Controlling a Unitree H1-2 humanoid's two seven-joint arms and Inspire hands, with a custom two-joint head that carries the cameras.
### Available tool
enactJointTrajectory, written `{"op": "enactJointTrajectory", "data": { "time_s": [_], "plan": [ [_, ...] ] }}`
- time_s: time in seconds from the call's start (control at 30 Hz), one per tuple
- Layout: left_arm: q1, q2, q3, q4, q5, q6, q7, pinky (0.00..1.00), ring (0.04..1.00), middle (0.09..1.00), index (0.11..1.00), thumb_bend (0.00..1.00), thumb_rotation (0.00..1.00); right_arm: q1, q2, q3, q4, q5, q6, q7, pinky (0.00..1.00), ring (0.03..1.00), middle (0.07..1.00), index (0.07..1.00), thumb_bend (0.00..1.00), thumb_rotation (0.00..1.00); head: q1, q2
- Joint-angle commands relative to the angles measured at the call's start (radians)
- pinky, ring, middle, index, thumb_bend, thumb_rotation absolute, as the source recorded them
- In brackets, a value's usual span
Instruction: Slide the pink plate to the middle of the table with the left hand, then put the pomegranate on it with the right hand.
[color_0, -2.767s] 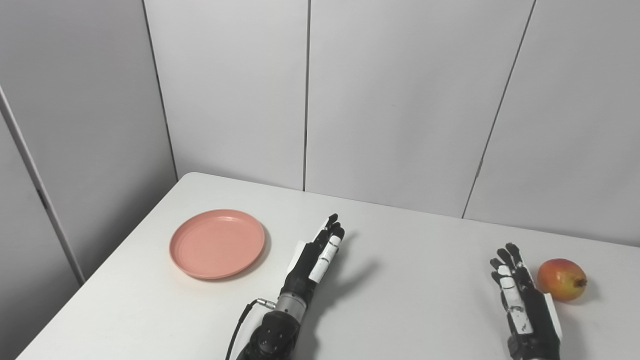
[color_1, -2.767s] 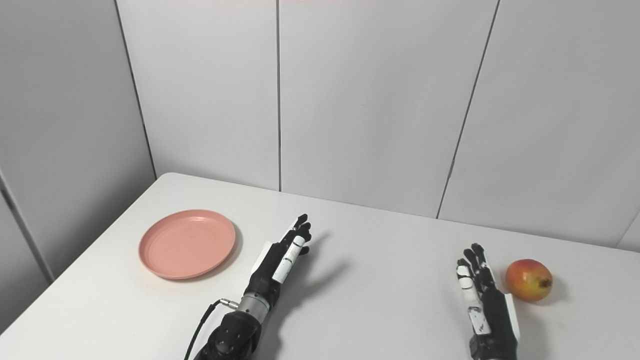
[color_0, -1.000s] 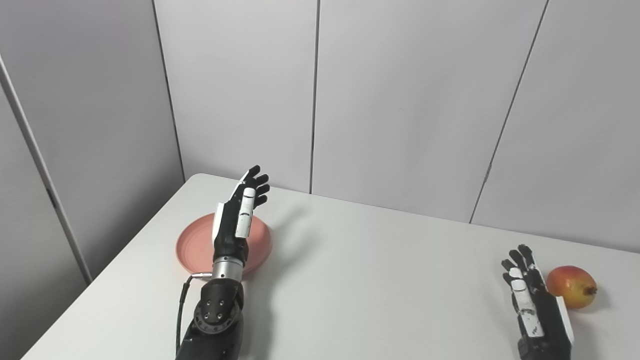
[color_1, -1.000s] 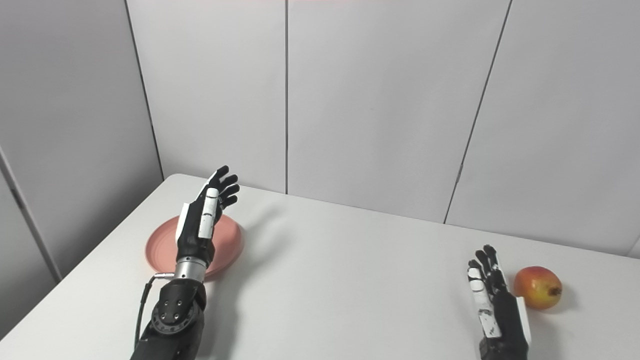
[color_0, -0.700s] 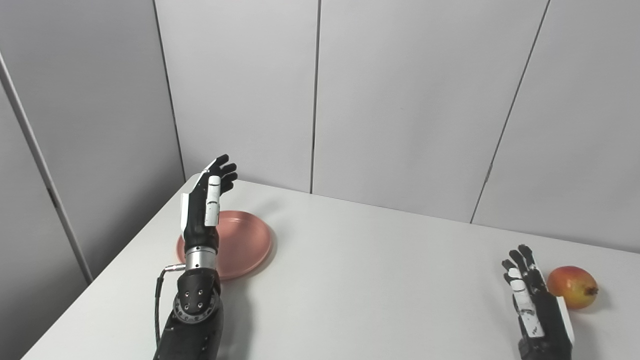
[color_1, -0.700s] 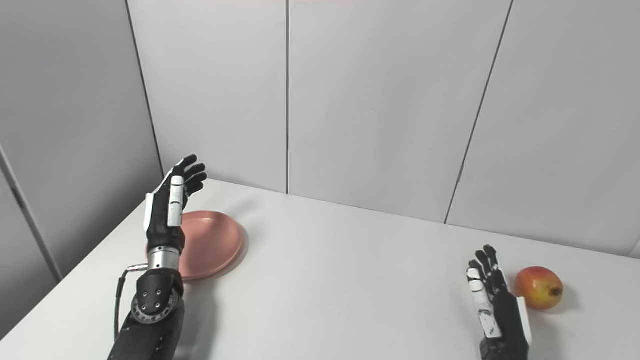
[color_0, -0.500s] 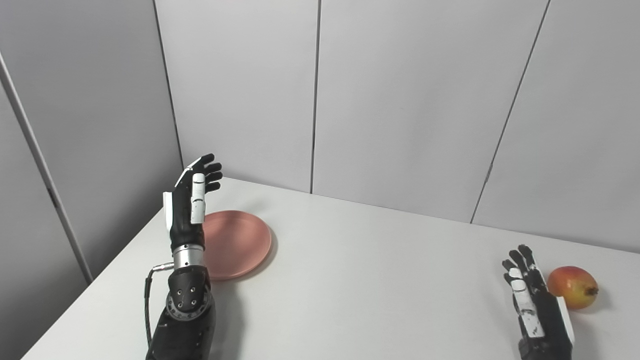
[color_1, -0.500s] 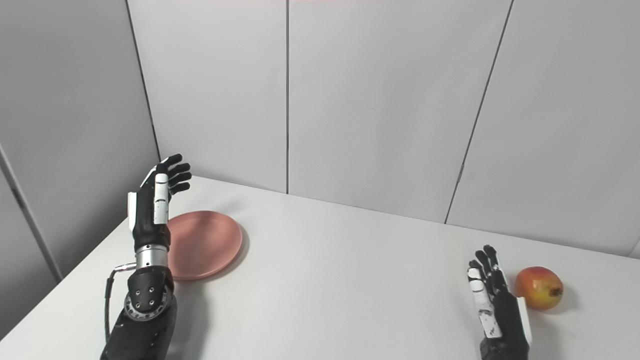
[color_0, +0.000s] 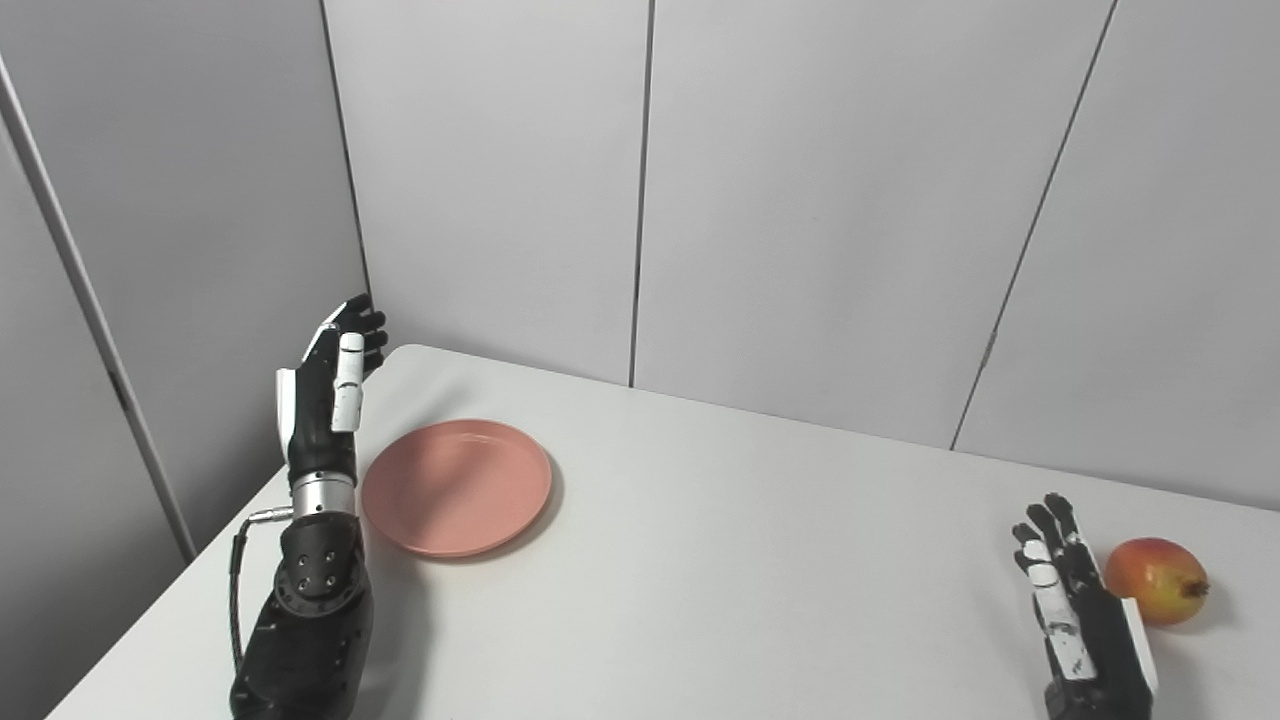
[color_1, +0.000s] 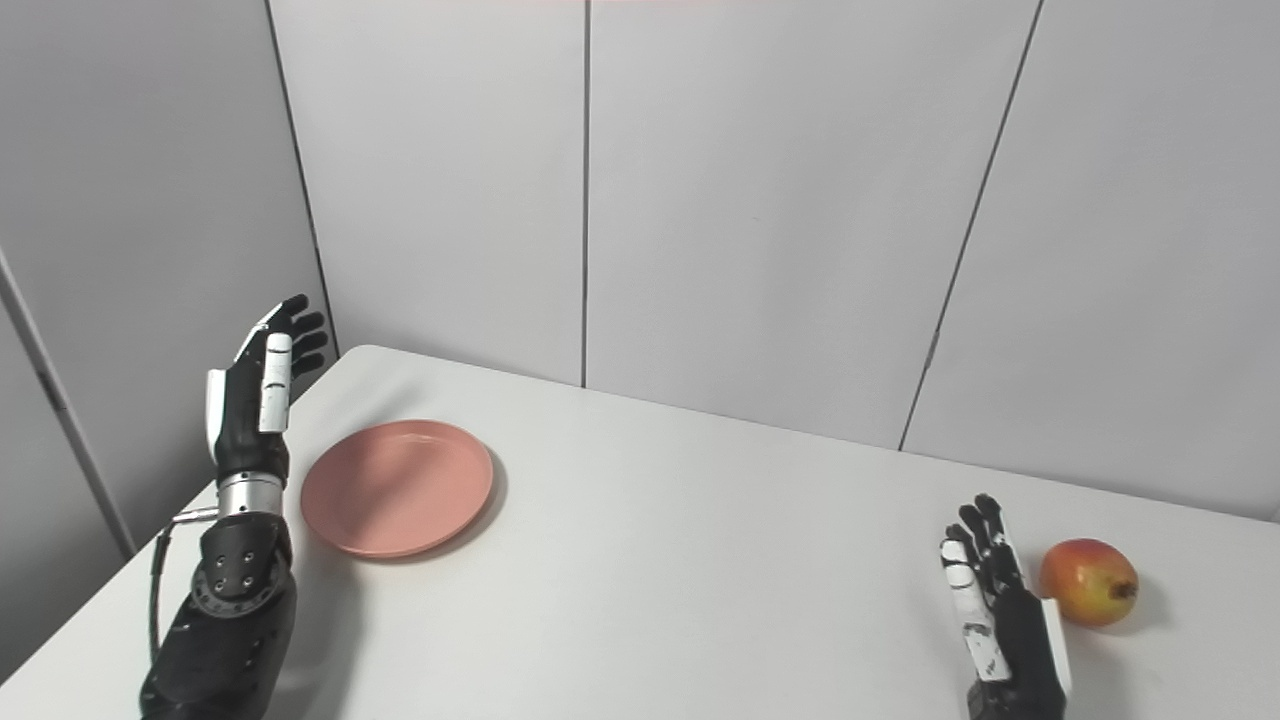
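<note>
A round pink plate (color_0: 457, 487) lies flat on the left part of the white table (color_0: 720, 560). My left hand (color_0: 328, 395) is raised above the table's left edge, just left of the plate and apart from it, open with fingers pointing up. A red and yellow pomegranate (color_0: 1157, 580) rests near the table's right side. My right hand (color_0: 1080, 625) lies low over the table's right part, just left of the fruit, open and empty, not touching it.
Grey wall panels (color_0: 800, 200) stand close behind the table and along its left side. The left forearm and its cable (color_0: 240, 570) hang over the table's left part. A wide bare stretch of tabletop lies between plate and pomegranate.
My left hand has swung from the table's middle, over the plate, to its left side and risen. The plate, pomegranate and right hand have stayed put; the camera shifted slightly.
</note>
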Motion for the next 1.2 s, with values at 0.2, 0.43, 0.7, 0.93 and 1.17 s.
{"op": "enactJointTrajectory", "data": {
  "time_s": [0.2,0.43,0.7,0.93,1.17],
  "plan": [
    [-0.037,0.067,0.014,0.044,-0.025,-0.012,-0.032,0.83,0.836,0.837,0.827,0.68,1.00,-0.002,-0.001,-0.001,0.030,0.002,-0.029,0.004,0.96,0.927,0.946,0.957,0.31,0.75,0.002,-0.021],
    [-0.049,0.082,0.014,0.141,-0.040,-0.058,-0.042,0.82,0.832,0.835,0.829,0.70,1.00,-0.005,0.000,-0.001,0.030,0.000,-0.030,0.002,0.96,0.926,0.947,0.957,0.31,0.75,0.006,-0.025],
    [-0.074,0.085,0.016,0.264,-0.069,-0.100,-0.057,0.79,0.813,0.817,0.811,0.73,1.00,0.000,-0.001,-0.003,0.016,0.008,-0.029,0.008,0.97,0.936,0.951,0.959,0.30,0.75,0.011,-0.013],
    [-0.106,0.089,0.004,0.373,-0.127,-0.127,-0.129,0.82,0.835,0.831,0.818,0.73,1.00,-0.003,-0.002,-0.006,0.023,0.019,-0.032,0.014,0.98,0.941,0.957,0.965,0.31,0.74,0.013,-0.011],
    [-0.115,0.071,-0.004,0.394,-0.146,-0.123,-0.149,0.85,0.856,0.849,0.834,0.68,1.00,-0.002,-0.002,-0.006,0.011,0.026,-0.019,0.015,0.98,0.937,0.955,0.962,0.33,0.72,0.015,-0.007]
  ]
}}
